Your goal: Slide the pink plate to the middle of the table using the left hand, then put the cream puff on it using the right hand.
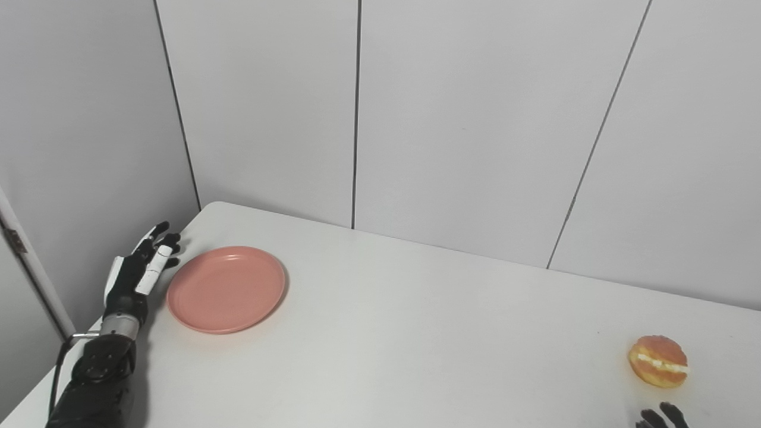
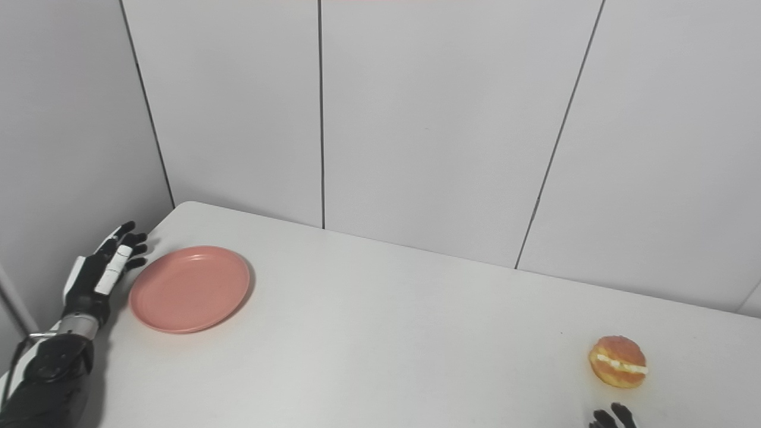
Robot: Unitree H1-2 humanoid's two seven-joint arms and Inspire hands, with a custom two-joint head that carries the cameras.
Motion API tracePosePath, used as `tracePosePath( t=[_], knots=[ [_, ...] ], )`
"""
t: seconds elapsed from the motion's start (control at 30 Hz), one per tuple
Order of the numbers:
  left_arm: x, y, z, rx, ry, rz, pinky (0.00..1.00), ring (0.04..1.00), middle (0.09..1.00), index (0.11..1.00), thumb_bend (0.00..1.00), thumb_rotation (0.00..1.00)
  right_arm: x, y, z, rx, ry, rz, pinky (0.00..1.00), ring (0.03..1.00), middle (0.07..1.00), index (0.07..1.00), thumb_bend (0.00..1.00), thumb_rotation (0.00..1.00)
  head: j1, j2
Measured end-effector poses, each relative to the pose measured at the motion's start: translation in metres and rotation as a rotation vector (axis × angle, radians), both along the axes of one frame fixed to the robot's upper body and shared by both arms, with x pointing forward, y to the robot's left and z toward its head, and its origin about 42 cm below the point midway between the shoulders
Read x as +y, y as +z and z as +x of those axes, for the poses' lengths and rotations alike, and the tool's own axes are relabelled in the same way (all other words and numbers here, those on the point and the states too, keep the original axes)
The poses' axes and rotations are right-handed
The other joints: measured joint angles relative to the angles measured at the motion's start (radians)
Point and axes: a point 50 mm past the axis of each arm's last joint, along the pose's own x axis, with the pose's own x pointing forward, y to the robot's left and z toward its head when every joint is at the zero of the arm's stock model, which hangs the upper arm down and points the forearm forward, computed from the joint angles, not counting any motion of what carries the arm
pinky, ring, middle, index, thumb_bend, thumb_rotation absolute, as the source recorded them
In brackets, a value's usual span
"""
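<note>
The round pink plastic plate (image 1: 226, 289) lies at the frame's left on the white worktop (image 1: 416, 333); likely light and slick, best pushed at its left rim. Left robot hand (image 1: 138, 267) hovers beside it, fingers spread, empty. The soft, crushable cream puff (image 1: 658, 361) sits lower right; right robot hand (image 1: 661, 417) barely shows, state unclear.

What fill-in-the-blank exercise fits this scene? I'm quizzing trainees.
1. The pink plate is ____ of food.
2. The left hand is beside the plate's ____ edge.
3. The cream puff lies near the table's ____ side.
4. Only the fingertips of the ____ hand show.

Missing: empty; left; right; right
</note>
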Motion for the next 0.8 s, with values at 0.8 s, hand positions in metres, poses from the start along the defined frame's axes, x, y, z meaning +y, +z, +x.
tracePosePath(
  t=[0.8],
  knots=[
    [-0.056,0.001,0.007,-0.077,-0.200,-0.137,0.96,0.949,0.956,0.960,0.97,0.88,0.003,0.003,-0.003,0.012,0.003,-0.006,0.87,0.907,0.910,0.953,0.81,1.00,-0.015,0.015]
  ],
)
